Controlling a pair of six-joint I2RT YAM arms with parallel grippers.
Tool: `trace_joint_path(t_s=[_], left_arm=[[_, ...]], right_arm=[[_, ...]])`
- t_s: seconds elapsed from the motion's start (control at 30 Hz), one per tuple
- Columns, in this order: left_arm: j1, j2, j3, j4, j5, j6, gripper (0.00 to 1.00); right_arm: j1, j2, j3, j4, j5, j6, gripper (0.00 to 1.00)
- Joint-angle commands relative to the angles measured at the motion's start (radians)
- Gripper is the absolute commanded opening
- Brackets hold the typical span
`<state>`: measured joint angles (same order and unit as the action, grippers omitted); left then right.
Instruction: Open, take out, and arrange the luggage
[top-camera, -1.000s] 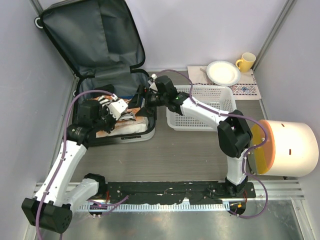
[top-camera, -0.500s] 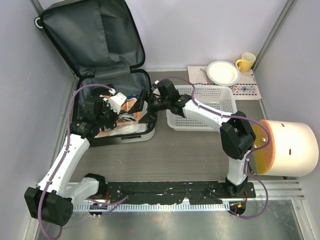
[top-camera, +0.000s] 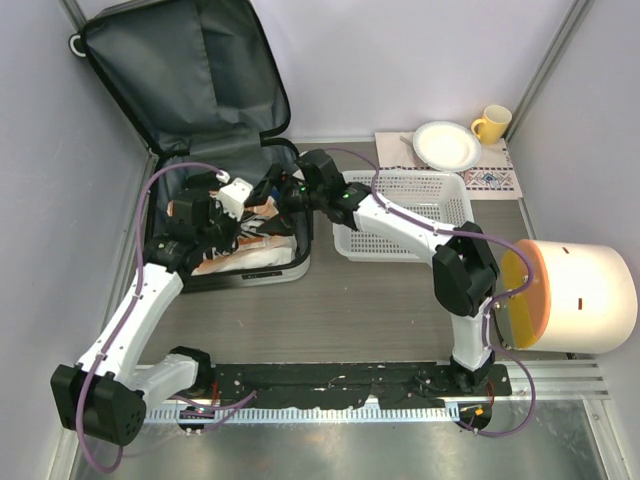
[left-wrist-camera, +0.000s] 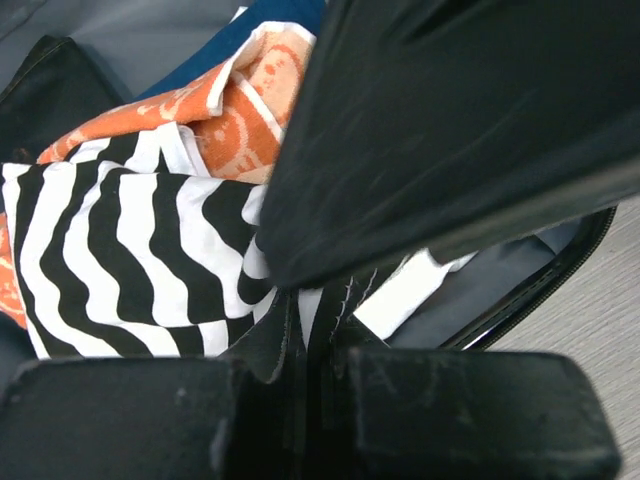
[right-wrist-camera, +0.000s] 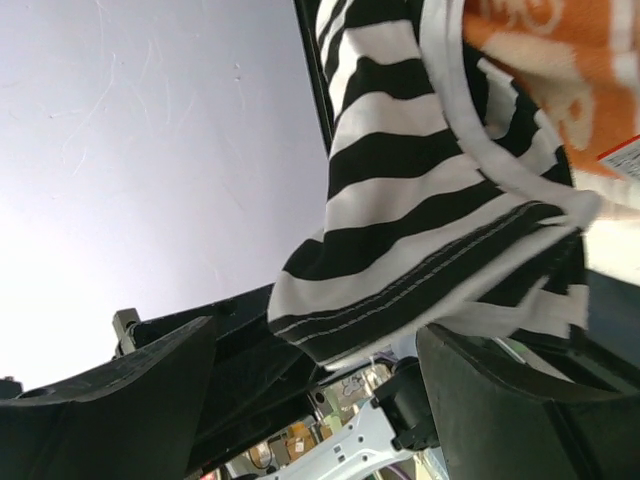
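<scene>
Inside the spread right claw (right-wrist-camera: 310, 390): striped garment (right-wrist-camera: 420, 200) from the luggage (top-camera: 180, 80), seemingly limp and light, hem pinched by left claw (left-wrist-camera: 300, 345).

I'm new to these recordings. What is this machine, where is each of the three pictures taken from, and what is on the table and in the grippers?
Two white-and-black robot arms are bolted at the near edge of a table. The wide picture looks down from above and behind them. The other two come from a camera on each wrist, looking along that arm's own fingers. On the table an open suitcase holds clothes. Beside it stands a white slatted basket, and farther back are a plate and a yellow mug. The left gripper is shut on a black-and-white striped garment, with an orange cloth beside it. The right gripper is open, its fingers on either side of the hanging striped fabric, not closed on it.
</scene>
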<state>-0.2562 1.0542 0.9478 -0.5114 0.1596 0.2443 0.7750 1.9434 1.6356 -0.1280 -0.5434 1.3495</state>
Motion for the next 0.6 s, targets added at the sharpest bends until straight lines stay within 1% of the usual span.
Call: trace_joint_path(t_s=[0.0,0.13,0.23,0.27,0.33,0.37,0.4,0.47,0.5,0.53,0.57], left_arm=[[-0.017,-0.011,0.04,0.074,-0.005,-0.031,0.0],[-0.018,-0.013,0.042,0.082,-0.015,-0.039,0.0],[-0.021,-0.014,0.049,0.079,0.023,-0.045,0.0],[-0.026,-0.022,0.049,0.079,0.062,-0.043,0.0],[-0.037,-0.045,0.04,0.079,0.096,-0.033,0.0],[-0.049,-0.048,0.036,0.079,0.109,-0.03,0.0],[-0.054,-0.052,0.032,0.077,0.113,-0.02,0.0],[-0.061,-0.054,0.037,0.054,0.132,-0.008,0.0],[-0.064,-0.051,0.048,0.039,0.161,0.012,0.03],[-0.063,-0.046,0.057,0.005,0.179,0.016,0.27],[-0.063,-0.043,0.078,-0.012,0.188,0.021,0.46]], right_arm=[[0.029,0.043,0.073,-0.028,0.062,0.045,0.88],[0.032,0.065,0.092,-0.048,0.076,0.025,0.88],[0.032,0.071,0.095,-0.047,0.074,0.001,0.88],[0.03,0.074,0.102,-0.044,0.077,-0.013,0.81],[0.017,0.078,0.113,-0.044,0.082,-0.056,0.66],[0.009,0.08,0.128,-0.044,0.083,-0.07,0.45],[0.0,0.081,0.139,-0.042,0.08,-0.097,0.31],[-0.026,0.077,0.173,-0.039,0.074,-0.136,0.01],[-0.037,0.075,0.185,-0.039,0.047,-0.16,0.01],[-0.046,0.065,0.193,-0.041,0.03,-0.199,0.01],[-0.063,0.058,0.205,-0.056,0.014,-0.226,0.01]])
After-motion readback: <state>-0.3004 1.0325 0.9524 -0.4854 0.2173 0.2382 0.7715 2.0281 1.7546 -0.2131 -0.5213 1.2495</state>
